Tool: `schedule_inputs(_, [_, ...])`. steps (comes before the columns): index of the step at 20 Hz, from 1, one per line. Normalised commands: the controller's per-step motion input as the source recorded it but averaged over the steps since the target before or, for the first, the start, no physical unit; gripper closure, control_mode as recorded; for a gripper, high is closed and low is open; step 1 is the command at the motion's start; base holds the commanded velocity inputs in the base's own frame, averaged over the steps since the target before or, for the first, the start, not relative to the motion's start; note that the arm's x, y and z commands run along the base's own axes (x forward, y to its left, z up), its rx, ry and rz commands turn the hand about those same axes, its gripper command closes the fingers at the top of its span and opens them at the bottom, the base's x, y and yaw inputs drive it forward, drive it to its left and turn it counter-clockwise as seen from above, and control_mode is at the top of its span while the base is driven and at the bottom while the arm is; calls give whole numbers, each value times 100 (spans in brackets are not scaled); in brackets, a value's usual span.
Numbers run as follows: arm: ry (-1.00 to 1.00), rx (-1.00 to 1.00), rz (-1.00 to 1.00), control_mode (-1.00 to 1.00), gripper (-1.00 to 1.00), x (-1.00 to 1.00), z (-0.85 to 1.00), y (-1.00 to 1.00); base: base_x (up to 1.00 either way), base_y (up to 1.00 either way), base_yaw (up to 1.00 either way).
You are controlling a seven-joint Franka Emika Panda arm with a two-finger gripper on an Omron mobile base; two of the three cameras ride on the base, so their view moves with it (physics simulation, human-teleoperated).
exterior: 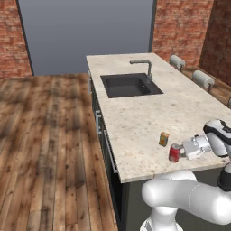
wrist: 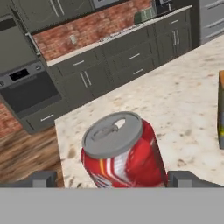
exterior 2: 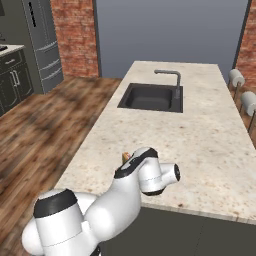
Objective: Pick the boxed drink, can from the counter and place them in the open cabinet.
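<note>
Can (wrist: pixel 120 151) stood upright near bench (exterior: pixel 144 122) edge, boxed drink (exterior: pixel 164 139) just beside | end effector (wrist: pixel 113 179) spread fully wide around can, nothing gripped | risk: can toppled if fingers are closed off-centre

two bar stools (exterior: pixel 203 80) beside brick wall (exterior: pixel 180 27); wood floor (exterior: pixel 45 149).

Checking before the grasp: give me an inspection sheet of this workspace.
Surface: counter, beige speckled stone, with sink and faucet.
Job's things: can and carton upright near the front edge, apart; cabinet not identifiable.
Clutter: nothing seen.
Gripper: open, fingertips either side of the can, not closed on it.
Cables: nothing seen.
Surroundings: wood floor, brick walls, stools beyond the counter, dark drawers and oven in the hand view.
</note>
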Motion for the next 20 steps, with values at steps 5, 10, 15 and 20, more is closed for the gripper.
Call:
schedule_inputs(5, [7, 0, 0, -100, -100, 14, 0, 27, 0, 0, 0])
schedule_inputs(10, [1, 0, -1, -100, 100, 5, 0, 15, 0, 0, 0])
schedule_inputs(15, [-8, 4, -3, -100, 100, -1, 26, 0, 0, 0, 0])
schedule_inputs(20, [-13, 9, -16, -100, 100, -7, 92, 1, 0, 0, 0])
